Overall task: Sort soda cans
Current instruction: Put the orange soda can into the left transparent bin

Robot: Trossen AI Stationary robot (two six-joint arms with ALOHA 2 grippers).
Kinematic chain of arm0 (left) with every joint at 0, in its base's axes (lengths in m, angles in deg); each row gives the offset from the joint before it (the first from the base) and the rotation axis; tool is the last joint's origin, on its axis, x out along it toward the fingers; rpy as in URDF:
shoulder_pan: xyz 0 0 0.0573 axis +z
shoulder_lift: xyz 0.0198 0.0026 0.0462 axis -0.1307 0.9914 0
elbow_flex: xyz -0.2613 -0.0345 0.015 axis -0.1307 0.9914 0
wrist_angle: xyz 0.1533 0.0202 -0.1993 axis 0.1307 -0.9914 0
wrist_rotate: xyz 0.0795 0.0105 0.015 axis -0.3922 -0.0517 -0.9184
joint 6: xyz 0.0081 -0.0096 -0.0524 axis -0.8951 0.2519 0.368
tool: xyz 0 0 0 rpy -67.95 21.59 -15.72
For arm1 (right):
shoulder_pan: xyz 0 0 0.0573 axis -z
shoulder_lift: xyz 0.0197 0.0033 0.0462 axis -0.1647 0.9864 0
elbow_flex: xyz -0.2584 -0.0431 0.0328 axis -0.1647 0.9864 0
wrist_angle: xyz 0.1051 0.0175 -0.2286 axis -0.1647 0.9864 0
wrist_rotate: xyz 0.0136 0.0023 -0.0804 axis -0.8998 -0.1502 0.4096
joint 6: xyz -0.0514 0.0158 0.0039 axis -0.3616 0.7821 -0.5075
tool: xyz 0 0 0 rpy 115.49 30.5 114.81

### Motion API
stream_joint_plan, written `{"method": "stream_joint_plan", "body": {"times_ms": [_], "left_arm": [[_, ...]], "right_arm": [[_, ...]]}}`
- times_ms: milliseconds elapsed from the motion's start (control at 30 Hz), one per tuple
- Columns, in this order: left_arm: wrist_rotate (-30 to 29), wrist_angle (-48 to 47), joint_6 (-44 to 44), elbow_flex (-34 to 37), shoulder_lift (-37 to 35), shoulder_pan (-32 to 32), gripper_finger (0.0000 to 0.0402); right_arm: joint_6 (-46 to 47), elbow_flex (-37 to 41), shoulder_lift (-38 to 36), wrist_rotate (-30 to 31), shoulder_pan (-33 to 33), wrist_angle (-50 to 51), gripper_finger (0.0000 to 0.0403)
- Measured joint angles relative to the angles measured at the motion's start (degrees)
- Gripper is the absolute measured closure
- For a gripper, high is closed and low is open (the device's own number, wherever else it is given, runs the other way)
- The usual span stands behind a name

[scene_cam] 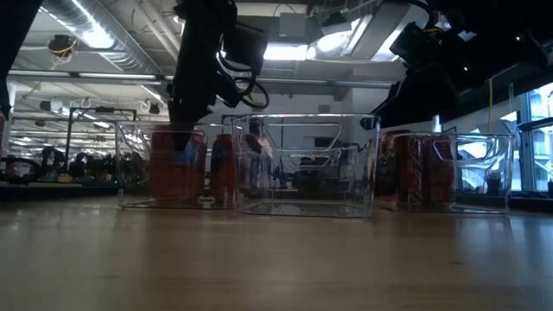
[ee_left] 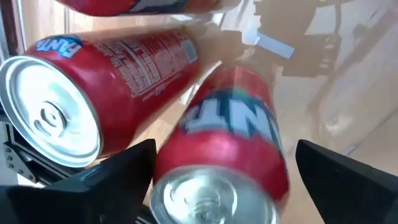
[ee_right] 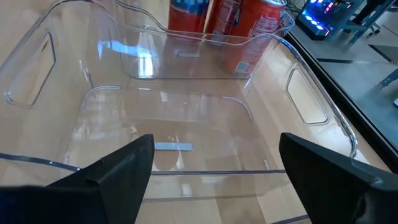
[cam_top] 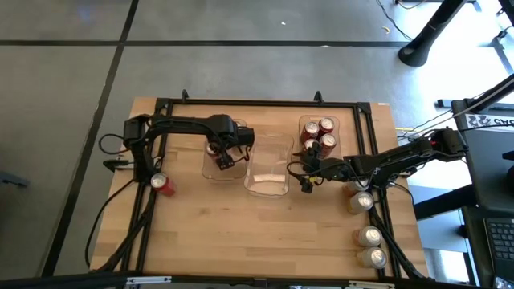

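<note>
Left gripper (ee_left: 217, 180) sits wide open inside the left bin (cam_top: 210, 170), a red can (ee_left: 227, 149) loose between its fingers beside another red can (ee_left: 93, 81). Pulling out carelessly could topple it. Right gripper (ee_right: 211, 171), also wide, hovers beside the empty middle bin (ee_right: 298, 93)

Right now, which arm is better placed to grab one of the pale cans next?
The right arm. Its open right gripper sits beside the middle bin, close to the pale cans along the table's right edge. The left gripper is over the left bin, farther away.
</note>
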Motion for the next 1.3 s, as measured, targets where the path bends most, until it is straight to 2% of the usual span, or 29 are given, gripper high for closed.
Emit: {"method": "stream_joint_plan", "body": {"times_ms": [267,400,633,833,1133,1300], "left_arm": [[0.1,-2.2,0.3,-0.3,-0.2,0.0,0.0047],[0.1,-6.7,1.0,-3.2,-0.2,-0.3,0.0056],[-1.4,-9.1,2.0,-8.4,-1.6,-1.7,0.0066],[-1.5,-12.4,6.8,-9.4,-6.4,-4.4,0.0066],[-1.5,-12.8,13.7,-9.5,-15.7,-12.2,0.0066],[-1.6,-11.2,11.9,-9.5,-19.1,-16.2,0.0066]], "right_arm": [[0.0,0.0,0.0,0.0,0.0,0.0,0.0056],[0.0,0.0,0.0,0.0,0.0,0.1,0.0056],[0.0,0.0,0.0,0.0,0.0,0.4,0.0056],[0.0,0.0,0.0,-0.6,0.0,0.4,0.0056],[0.0,0.0,0.0,-0.6,0.0,0.4,0.0056],[0.0,0.0,0.0,-0.6,0.0,0.4,0.0056]]}}
